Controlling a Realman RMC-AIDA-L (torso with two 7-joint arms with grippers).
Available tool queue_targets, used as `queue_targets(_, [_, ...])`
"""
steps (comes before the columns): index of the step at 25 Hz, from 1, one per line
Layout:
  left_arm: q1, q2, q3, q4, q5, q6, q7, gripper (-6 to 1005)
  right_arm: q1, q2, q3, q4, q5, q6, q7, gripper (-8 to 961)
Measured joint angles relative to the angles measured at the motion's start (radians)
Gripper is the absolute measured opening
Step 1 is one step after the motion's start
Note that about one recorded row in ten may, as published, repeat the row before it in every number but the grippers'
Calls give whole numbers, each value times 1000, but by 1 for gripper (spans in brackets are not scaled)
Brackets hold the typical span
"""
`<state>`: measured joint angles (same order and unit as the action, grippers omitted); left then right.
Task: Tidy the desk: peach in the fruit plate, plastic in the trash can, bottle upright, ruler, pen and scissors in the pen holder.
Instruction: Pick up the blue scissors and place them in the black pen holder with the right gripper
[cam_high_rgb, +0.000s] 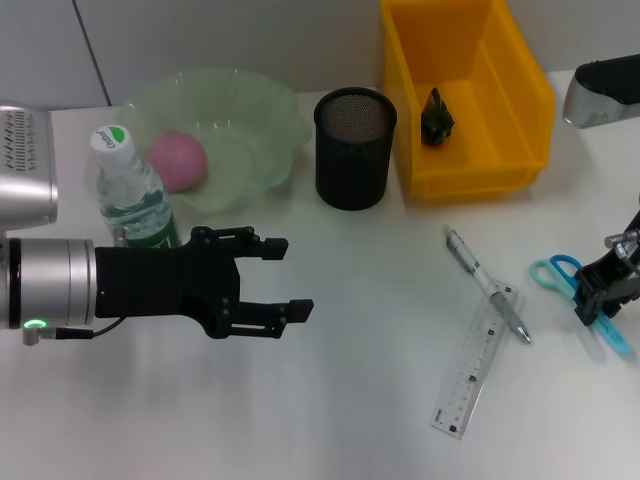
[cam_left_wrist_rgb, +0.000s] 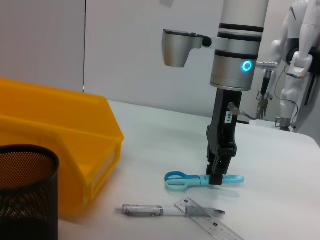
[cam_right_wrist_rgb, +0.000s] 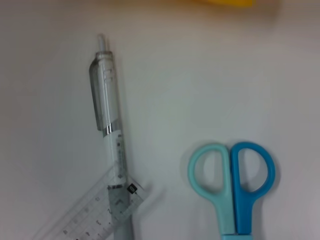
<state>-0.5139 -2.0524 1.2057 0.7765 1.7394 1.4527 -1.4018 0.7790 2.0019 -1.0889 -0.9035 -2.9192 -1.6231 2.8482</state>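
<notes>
My left gripper (cam_high_rgb: 285, 278) hovers open and empty over the desk, just in front of the upright bottle (cam_high_rgb: 130, 190). The pink peach (cam_high_rgb: 178, 160) lies in the green fruit plate (cam_high_rgb: 265, 110). A dark green piece of plastic (cam_high_rgb: 437, 117) sits inside the yellow bin (cam_high_rgb: 520, 100). The black mesh pen holder (cam_high_rgb: 355, 148) stands between plate and bin. The pen (cam_high_rgb: 487, 285) lies across the top of the clear ruler (cam_high_rgb: 472, 370). My right gripper (cam_high_rgb: 602, 290) is holding the blue scissors (cam_high_rgb: 560, 272) by the blades, just above the desk.
The desk's right edge runs well beyond the scissors. In the left wrist view the pen (cam_left_wrist_rgb: 145, 210) and ruler (cam_left_wrist_rgb: 210, 222) lie between the pen holder (cam_left_wrist_rgb: 25, 195) and my right gripper (cam_left_wrist_rgb: 216, 180). A white humanoid figure (cam_left_wrist_rgb: 300, 50) stands beyond the desk.
</notes>
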Motion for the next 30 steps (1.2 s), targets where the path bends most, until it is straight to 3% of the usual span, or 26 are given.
queue_targets(16, [0, 2, 0, 6, 0, 0, 0, 815, -7, -8, 38, -22, 0, 1, -11, 207])
queue_targets(21, [0, 2, 0, 9, 0, 0, 0, 815, -38, -7, 60, -132, 6, -38, -12, 208])
queue_targets(30, [0, 3, 0, 13, 0, 0, 0, 814, -104, 13, 114, -348, 81, -147, -47, 208])
